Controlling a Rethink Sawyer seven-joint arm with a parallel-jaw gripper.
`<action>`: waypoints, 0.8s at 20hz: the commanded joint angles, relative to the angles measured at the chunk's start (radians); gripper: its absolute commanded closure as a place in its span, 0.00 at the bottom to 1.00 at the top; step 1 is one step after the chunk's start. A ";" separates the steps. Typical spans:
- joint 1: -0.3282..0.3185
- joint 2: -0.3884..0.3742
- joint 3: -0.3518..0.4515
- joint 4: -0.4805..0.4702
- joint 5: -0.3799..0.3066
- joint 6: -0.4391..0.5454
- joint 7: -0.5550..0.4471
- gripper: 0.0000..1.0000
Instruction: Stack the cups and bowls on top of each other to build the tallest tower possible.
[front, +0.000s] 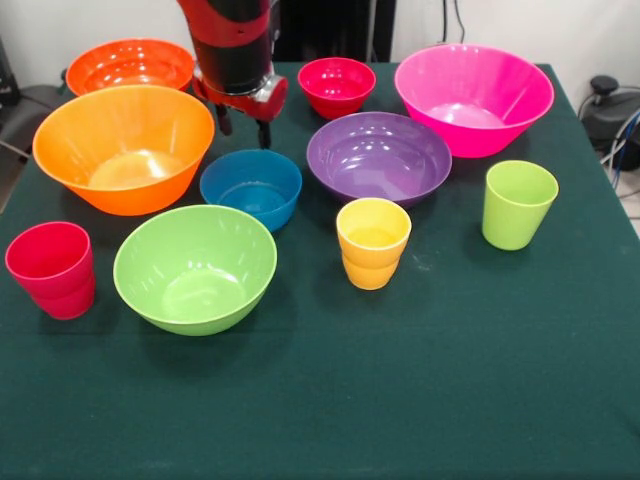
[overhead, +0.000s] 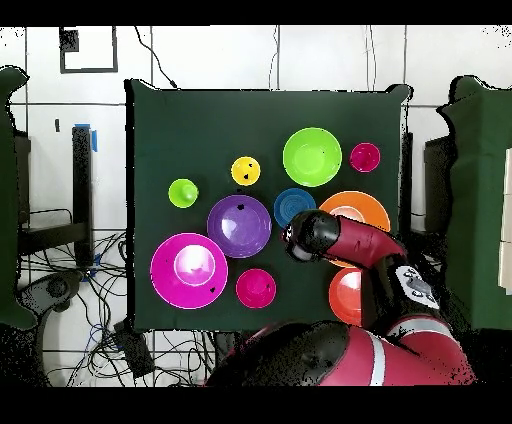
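Front view, gripper: the gripper (front: 241, 127) hangs just behind the far rim of the blue bowl (front: 251, 187), its two dark fingers (front: 265, 130) spread apart and holding nothing.
Front view, bowls: all seven sit singly on the green surface (front: 400, 400); nothing is nested yet. The purple bowl (front: 379, 157) lies right of the blue one, the pink bowl (front: 474, 97) far right, the small red bowl (front: 337, 86) at the far middle.
Front view, left side: light orange bowl (front: 124, 147), red-orange bowl (front: 130, 66) behind it, lime green bowl (front: 195, 267) near.
Front view, cups: red cup (front: 52, 269) near left, yellow cup (front: 373, 242) centre, green cup (front: 519, 203) right, all upright.
Front view, step: likely a grasp on the blue bowl's rim; one finger inside, one outside the wall, descending straight, should avoid tipping it.
Overhead view, arm: the arm covers part of the light orange bowl (overhead: 368, 205), and its end sits beside the blue bowl (overhead: 291, 204).
Overhead view, base: the purple bowl (overhead: 239, 226) is open and unobstructed.
Writing: none legible in either view.
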 joint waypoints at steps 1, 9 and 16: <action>0.007 -0.080 0.076 0.047 0.057 0.097 0.074 0.00; 0.018 -0.121 0.070 0.069 0.076 0.119 0.073 0.00; 0.028 -0.085 0.070 0.025 0.085 0.100 0.078 0.00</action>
